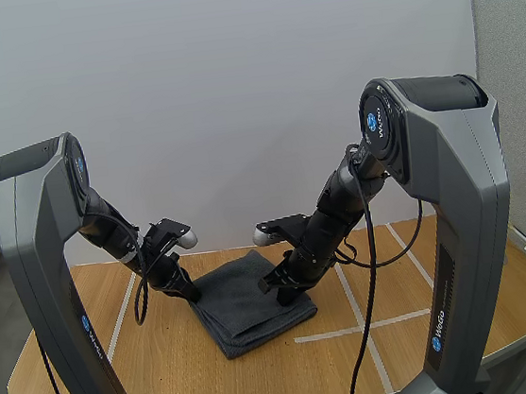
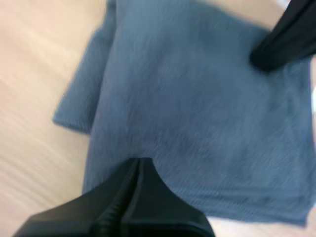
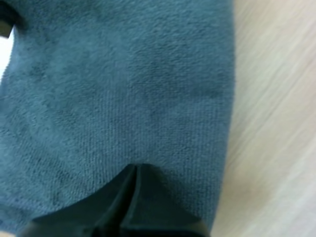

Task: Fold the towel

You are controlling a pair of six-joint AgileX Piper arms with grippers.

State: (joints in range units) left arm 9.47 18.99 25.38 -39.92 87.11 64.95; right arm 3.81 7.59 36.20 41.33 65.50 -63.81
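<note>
A dark blue-grey towel (image 1: pixel 246 299) lies folded on the wooden table, with a lower layer sticking out along one side (image 2: pixel 79 108). My left gripper (image 1: pixel 191 293) is at the towel's left edge; its fingers lie together as one dark wedge (image 2: pixel 139 170) with the tip on the cloth. My right gripper (image 1: pixel 283 290) rests on the towel's right part, also shut into one wedge (image 3: pixel 134 173) on the fabric (image 3: pixel 123 89). The other arm's black finger (image 2: pixel 284 42) shows at the towel's far side in the left wrist view.
The wooden table (image 1: pixel 121 365) carries white tape lines (image 1: pixel 356 305) to the right of the towel and another line (image 1: pixel 119 313) to its left. Bare wood lies in front of the towel.
</note>
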